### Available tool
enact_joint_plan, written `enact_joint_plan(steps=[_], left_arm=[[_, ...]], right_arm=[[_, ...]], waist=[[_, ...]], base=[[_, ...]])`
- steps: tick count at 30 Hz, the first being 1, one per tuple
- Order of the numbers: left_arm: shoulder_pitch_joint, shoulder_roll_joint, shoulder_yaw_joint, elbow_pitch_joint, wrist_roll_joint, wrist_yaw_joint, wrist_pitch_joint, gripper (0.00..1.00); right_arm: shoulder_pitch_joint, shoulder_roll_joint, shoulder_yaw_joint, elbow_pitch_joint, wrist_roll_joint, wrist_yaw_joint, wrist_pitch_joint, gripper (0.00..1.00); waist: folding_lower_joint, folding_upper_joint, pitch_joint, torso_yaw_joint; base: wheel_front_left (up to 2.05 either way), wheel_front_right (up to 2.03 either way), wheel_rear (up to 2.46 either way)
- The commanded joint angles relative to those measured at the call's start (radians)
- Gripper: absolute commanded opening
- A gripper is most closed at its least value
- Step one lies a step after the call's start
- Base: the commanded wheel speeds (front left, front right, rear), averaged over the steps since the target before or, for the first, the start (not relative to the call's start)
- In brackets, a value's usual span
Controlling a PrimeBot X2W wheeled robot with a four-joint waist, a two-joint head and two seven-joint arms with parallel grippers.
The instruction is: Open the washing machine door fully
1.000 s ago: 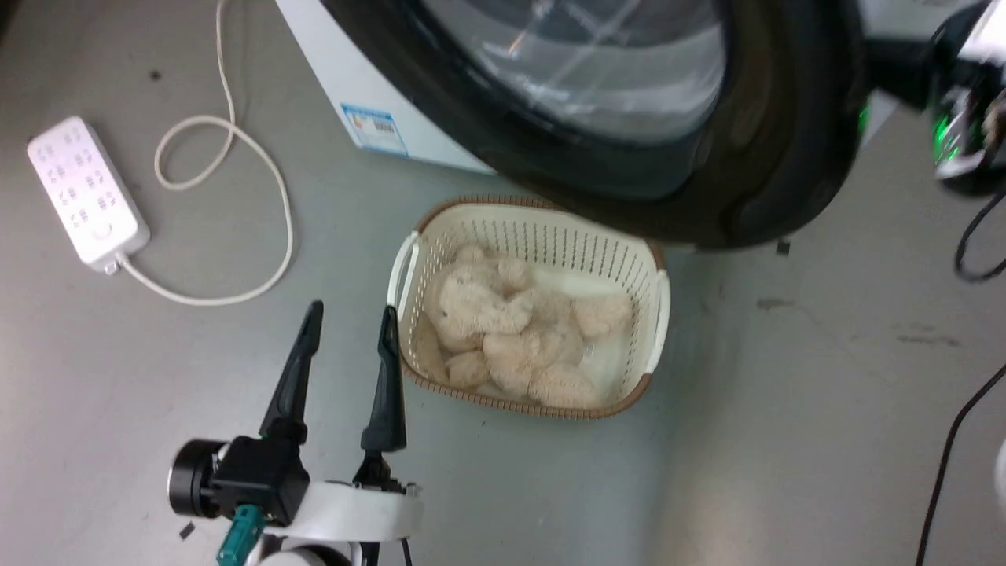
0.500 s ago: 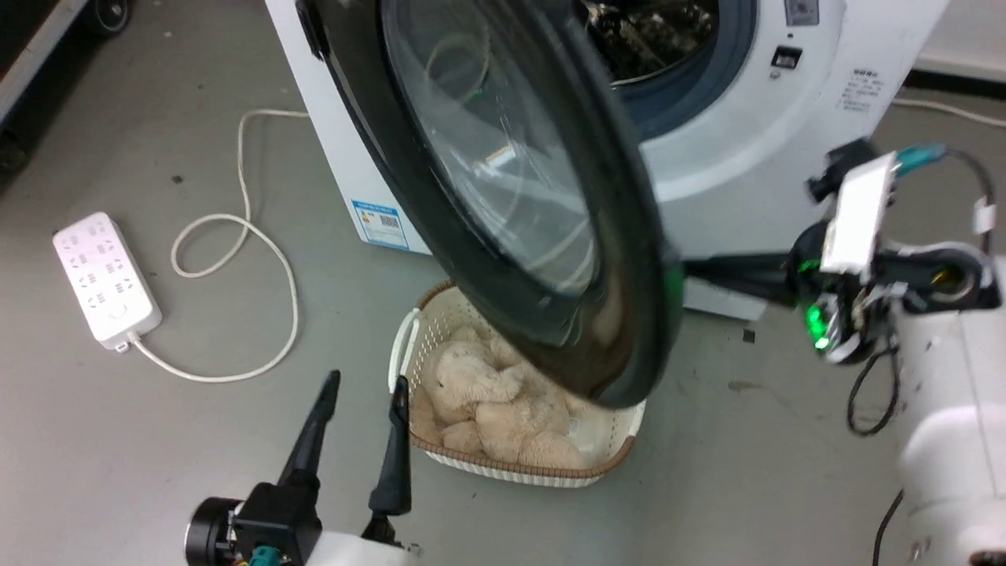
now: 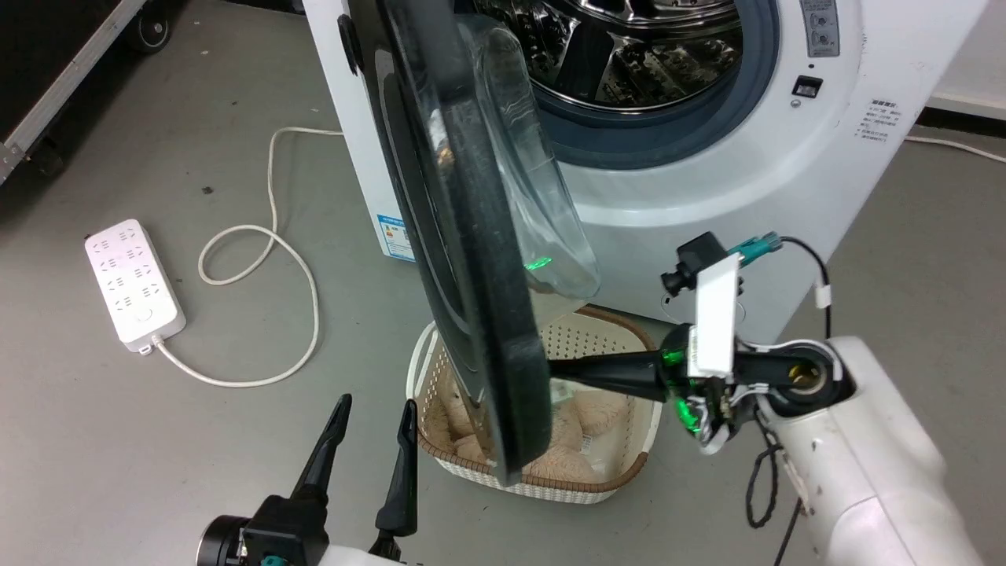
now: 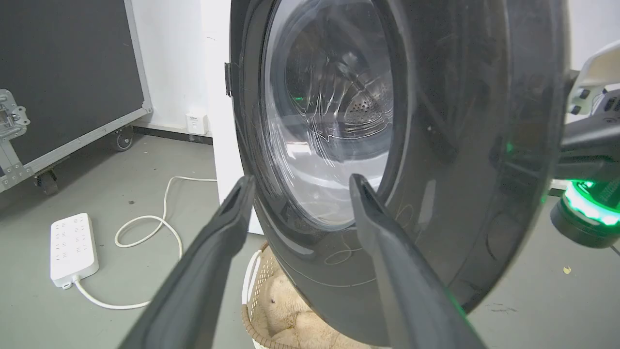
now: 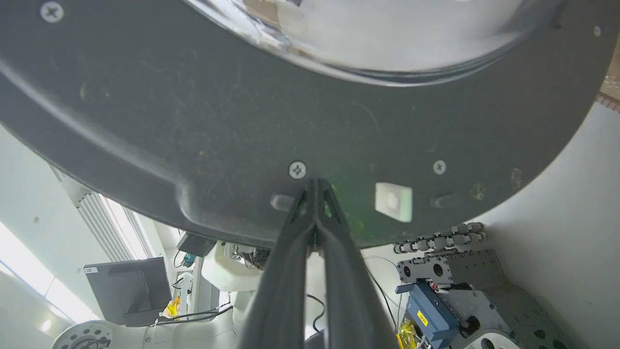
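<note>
The washing machine (image 3: 707, 181) stands at the top right, its steel drum (image 3: 629, 47) exposed. The washing machine door (image 3: 471, 275) is swung out and nearly edge-on in the head view, hanging over the basket. My right gripper (image 3: 554, 367) is shut, and its fingertips press against the door's inner black face (image 5: 193, 121) just below a screw. My left gripper (image 3: 376, 404) stands open at the lower left, on the door's outer side and apart from it. In the left wrist view its fingers (image 4: 227, 228) frame the door's glass bowl (image 4: 329, 135).
A cream perforated basket (image 3: 585, 339) with a beige plush toy (image 3: 597, 409) sits on the floor under the door. A white power strip (image 3: 134, 283) and its looped cable (image 3: 299, 259) lie to the left. A black flight case (image 4: 63, 72) stands further left.
The head camera has shifted. The door has swung further out, from facing the camera to nearly edge-on, with my shut right gripper following against its inner side. My left gripper stays open.
</note>
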Motion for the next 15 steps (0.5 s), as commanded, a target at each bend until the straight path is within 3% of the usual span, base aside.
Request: enact_joint_plan(steps=[1,6,7,8,12,15], left_arm=[[0.009,0.001,-0.002,0.004,-0.006,-0.004,-0.006,1.0],[0.007,0.001,-0.007,0.011,-0.018,-0.006,-0.006,1.0],[0.01,0.001,-0.008,0.014,-0.021,-0.007,-0.006,1.0],[0.012,0.001,-0.009,0.019,-0.022,-0.009,-0.006,1.0],[0.021,0.001,0.007,0.041,-0.025,-0.017,-0.006,1.0],[0.018,0.001,0.029,0.048,-0.035,-0.025,-0.006,1.0]], right_arm=[[0.021,0.003,0.019,-0.005,0.017,0.001,-0.013,0.0],[0.031,0.003,0.057,-0.017,0.03,0.001,-0.108,0.0],[0.036,0.0,0.049,-0.021,0.014,0.001,-0.137,0.23],[0.045,-0.011,0.044,-0.03,-0.007,0.001,-0.166,1.0],[0.111,-0.095,0.029,-0.149,-0.132,0.001,-0.314,1.0],[0.176,-0.19,0.03,-0.294,-0.276,0.001,-0.487,1.0]], waist=[[0.0001,0.0,0.0,-0.001],[0.0001,0.0,-0.01,-0.01],[0.0001,0.0,-0.017,-0.012],[0.0001,0.0,-0.027,-0.014],[0.0001,0.0,-0.074,-0.031],[0.0001,0.0,-0.102,-0.052]], base=[[0.0,0.0,0.0],[0.0,0.0,0.0],[0.0,0.0,0.0],[0.0,0.0,0.0],[0.0,0.0,0.0],[0.0,0.0,0.0]])
